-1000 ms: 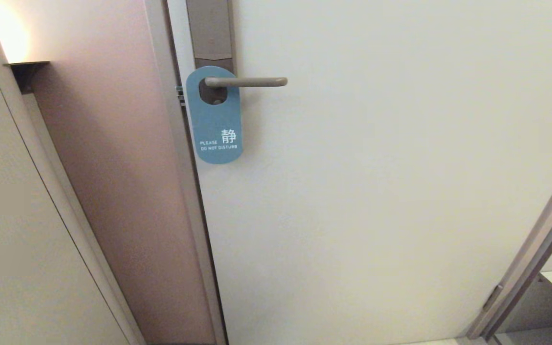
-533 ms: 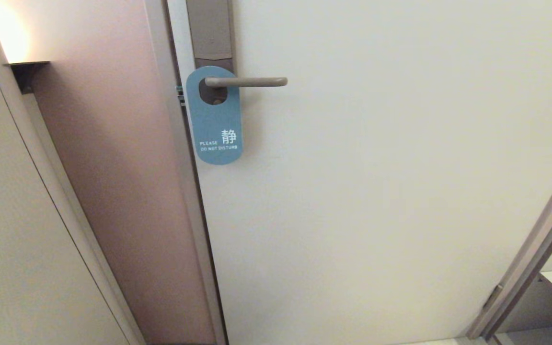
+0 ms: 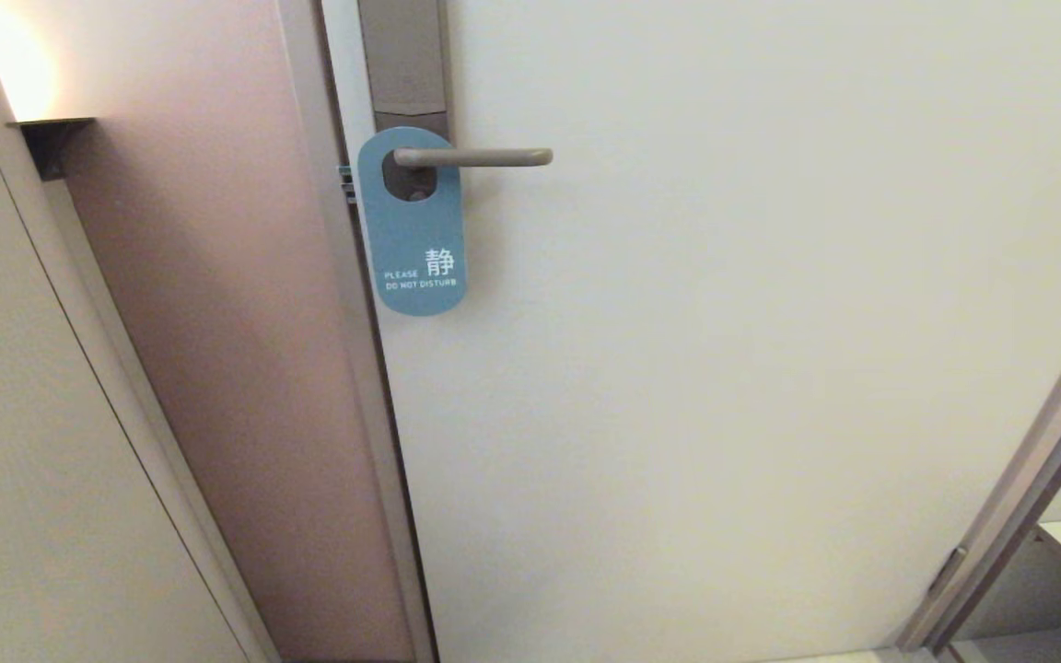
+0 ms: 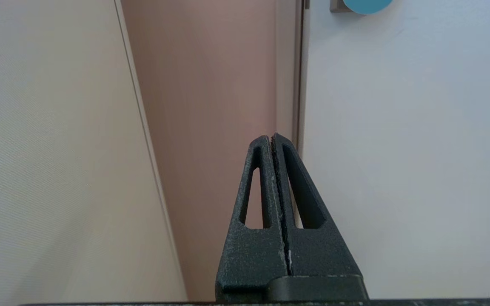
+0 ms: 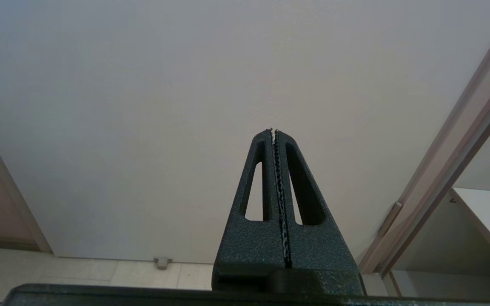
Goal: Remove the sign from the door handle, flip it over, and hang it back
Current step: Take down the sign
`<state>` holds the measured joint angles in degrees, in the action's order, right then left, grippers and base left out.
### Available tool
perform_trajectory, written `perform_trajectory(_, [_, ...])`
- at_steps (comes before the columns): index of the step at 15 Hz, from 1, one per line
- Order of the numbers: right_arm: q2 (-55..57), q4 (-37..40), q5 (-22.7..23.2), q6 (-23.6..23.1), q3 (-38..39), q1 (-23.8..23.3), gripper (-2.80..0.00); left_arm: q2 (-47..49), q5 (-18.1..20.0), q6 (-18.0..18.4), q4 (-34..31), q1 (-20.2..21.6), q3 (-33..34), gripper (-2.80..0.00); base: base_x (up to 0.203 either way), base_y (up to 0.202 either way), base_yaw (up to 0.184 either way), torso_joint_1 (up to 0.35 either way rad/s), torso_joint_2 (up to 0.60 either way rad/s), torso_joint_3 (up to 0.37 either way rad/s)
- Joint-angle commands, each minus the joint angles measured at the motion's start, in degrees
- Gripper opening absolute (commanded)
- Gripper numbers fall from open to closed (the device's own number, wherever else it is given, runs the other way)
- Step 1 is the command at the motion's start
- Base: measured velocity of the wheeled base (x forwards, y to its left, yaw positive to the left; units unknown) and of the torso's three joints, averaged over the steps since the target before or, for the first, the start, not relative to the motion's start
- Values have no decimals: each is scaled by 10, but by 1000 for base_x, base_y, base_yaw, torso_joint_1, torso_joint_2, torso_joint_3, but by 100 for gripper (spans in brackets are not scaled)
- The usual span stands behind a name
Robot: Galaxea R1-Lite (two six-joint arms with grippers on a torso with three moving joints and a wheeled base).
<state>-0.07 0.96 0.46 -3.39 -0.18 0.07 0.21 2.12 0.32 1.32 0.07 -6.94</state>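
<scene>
1. Left gripper (image 4: pixel 272 138), fingers pressed together and empty, points at the door's left edge; right gripper (image 5: pixel 274 132), also closed, idles low.
2. Blue sign (image 3: pixel 415 226) hangs on the door handle (image 3: pixel 475 157), upper left of frame.
3. Removal, flip and rehanging all remain.

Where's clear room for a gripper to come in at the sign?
Bare door face lies right of the sign and below the door handle, open down to the floor. It is tight on the sign's left, where the door edge and frame sit close. Left gripper and right gripper are shut, well short of it.
</scene>
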Motion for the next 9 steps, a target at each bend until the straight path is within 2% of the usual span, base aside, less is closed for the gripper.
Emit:
perform_trajectory(1, [1,0,1,0,0,0,-280,0,1,-10,0,0,6,-280,0,0,0,0,0,0])
perform_trajectory(4, [1,0,0,0,0,0,-280,0,6,-27,1,0,24,-280,0,0,0,0,0,0])
perform_trajectory(9, [1,0,1,0,0,0,-280,0,44,-21,4,0,17,-280,0,0,0,0,0,0])
